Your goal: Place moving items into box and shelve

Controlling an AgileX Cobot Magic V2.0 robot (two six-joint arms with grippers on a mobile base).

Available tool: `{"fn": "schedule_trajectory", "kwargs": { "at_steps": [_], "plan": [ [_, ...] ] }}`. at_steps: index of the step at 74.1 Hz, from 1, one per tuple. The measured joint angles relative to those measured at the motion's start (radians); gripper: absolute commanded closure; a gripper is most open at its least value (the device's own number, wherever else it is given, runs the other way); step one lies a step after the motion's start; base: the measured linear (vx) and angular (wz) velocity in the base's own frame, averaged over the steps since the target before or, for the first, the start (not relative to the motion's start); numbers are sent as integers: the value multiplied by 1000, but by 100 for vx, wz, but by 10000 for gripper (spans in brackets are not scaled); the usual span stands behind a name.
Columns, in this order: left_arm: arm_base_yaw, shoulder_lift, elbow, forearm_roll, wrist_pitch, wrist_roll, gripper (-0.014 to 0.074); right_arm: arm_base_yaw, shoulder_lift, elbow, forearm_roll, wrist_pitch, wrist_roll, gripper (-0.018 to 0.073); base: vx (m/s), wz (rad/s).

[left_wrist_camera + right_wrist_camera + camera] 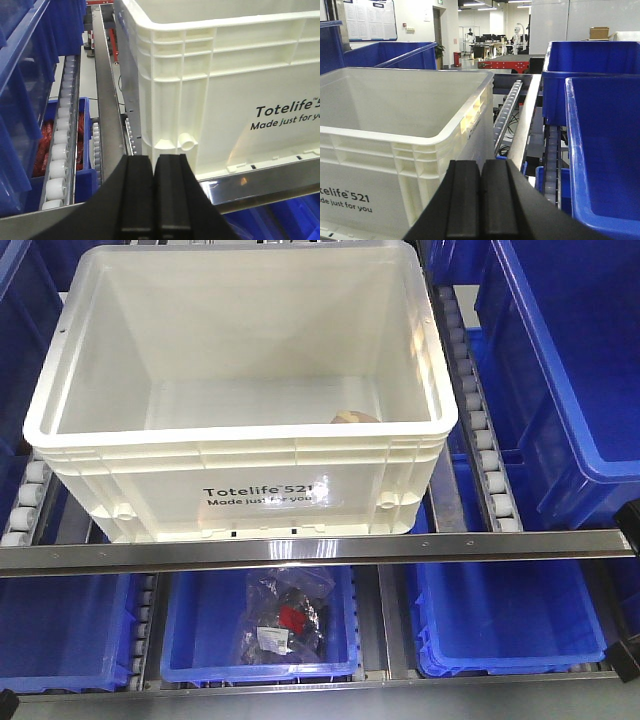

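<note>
The box [240,455], a large white crate printed "Totelife 521", sits on the roller shelf. Inside it, low against the front wall on the right, a pinkish-brown moving item [352,417] peeks over the rim; the rest of it is hidden. In the left wrist view my left gripper [153,161] is shut and empty, just in front of the left front corner of the box [200,85]. In the right wrist view my right gripper [481,166] is shut with nothing in it, near the right front corner of the box [395,150]. Neither gripper shows clearly in the front view.
A metal rail [300,550] runs across in front of the box. Roller tracks [480,410] flank it. Blue bins [570,370] stand on both sides, and more sit below. One lower bin holds a clear bag of dark parts [285,625].
</note>
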Motion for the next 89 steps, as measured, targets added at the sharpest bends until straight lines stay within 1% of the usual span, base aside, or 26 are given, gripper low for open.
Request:
{"fn": "schedule_trajectory", "kwargs": {
  "at_steps": [16,24,28,33,42,55,64,79,89],
  "plan": [
    [0,0,0,0,0,0,603,0,0,4,-9,0,0,569,0,0],
    [0,0,0,0,0,0,603,0,0,67,-78,-26,17,569,0,0],
    [0,0,0,0,0,0,603,0,0,126,-118,-45,47,569,0,0],
    [0,0,0,0,1,0,603,0,0,171,-138,-41,90,569,0,0],
    [0,0,0,0,1,0,603,0,-45,179,-149,12,135,569,0,0],
    [0,0,0,0,1,0,603,0,-219,179,-149,54,139,569,0,0],
    [0,0,0,0,3,0,603,0,-230,179,-149,84,140,569,0,0],
    [0,0,0,0,8,0,603,0,-233,179,-149,231,142,569,0,0],
    [0,0,0,0,8,0,603,0,-233,179,-149,253,142,569,0,0]
  ]
}}
